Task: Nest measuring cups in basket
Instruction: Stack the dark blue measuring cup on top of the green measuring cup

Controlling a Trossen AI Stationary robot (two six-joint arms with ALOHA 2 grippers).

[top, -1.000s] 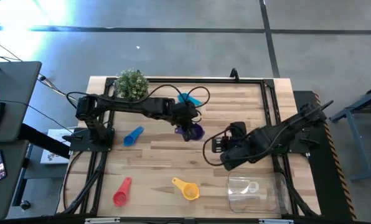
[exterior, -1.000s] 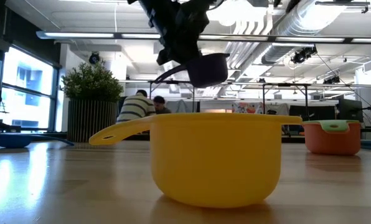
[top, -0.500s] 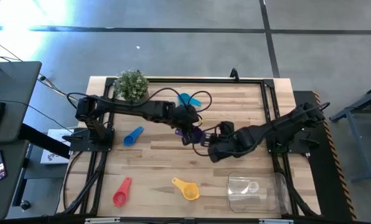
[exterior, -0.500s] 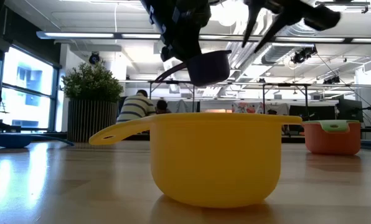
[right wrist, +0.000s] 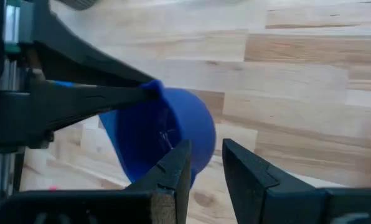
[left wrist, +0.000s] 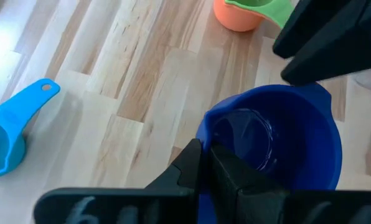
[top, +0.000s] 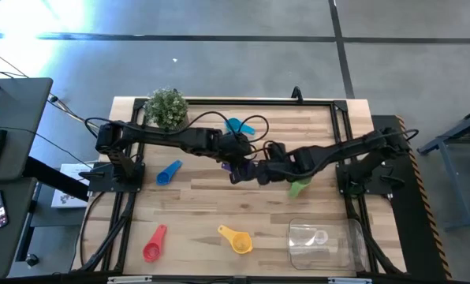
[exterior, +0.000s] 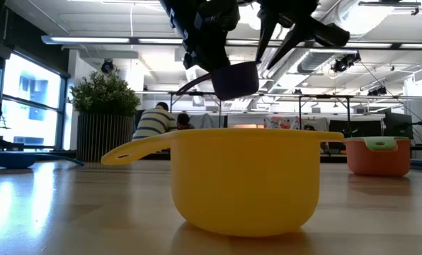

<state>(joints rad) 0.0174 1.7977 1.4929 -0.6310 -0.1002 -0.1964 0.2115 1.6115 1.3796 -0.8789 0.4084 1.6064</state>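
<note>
My left gripper (top: 236, 162) is shut on a dark purple-blue measuring cup (top: 248, 170), held in the air over the middle of the table. My right gripper (top: 260, 171) is open right beside that cup, at its side away from the left gripper. On the table lie a blue cup (top: 168, 172), a teal cup (top: 239, 126), a red cup (top: 154, 244) and a yellow cup (top: 236, 239). A green cup sits in an orange one (exterior: 377, 156). The clear basket (top: 298, 233) stands near the table's near right corner. My left gripper pinches the cup's rim (left wrist: 201, 140) at the side nearest it, the two fingers close together on the wall. The cup (exterior: 236, 78) is lifted clear and hangs roughly upright below the fingers, its handle (exterior: 190, 86) pointing off to one side. My right gripper (right wrist: 205, 165) has its fingertips next to the cup's outer wall (right wrist: 192, 134); I cannot tell whether they touch it.
A potted plant (top: 166, 106) stands at the far left corner. The yellow cup (exterior: 243, 180) fills the front of the low view. Black frame rails run along the table's edges. People sit in the room beyond the table.
My right gripper has moved from beside the basket toward the table's left and far side, up to the held cup, and has uncovered the green cup. My left gripper and the cup have stayed almost where they were.
</note>
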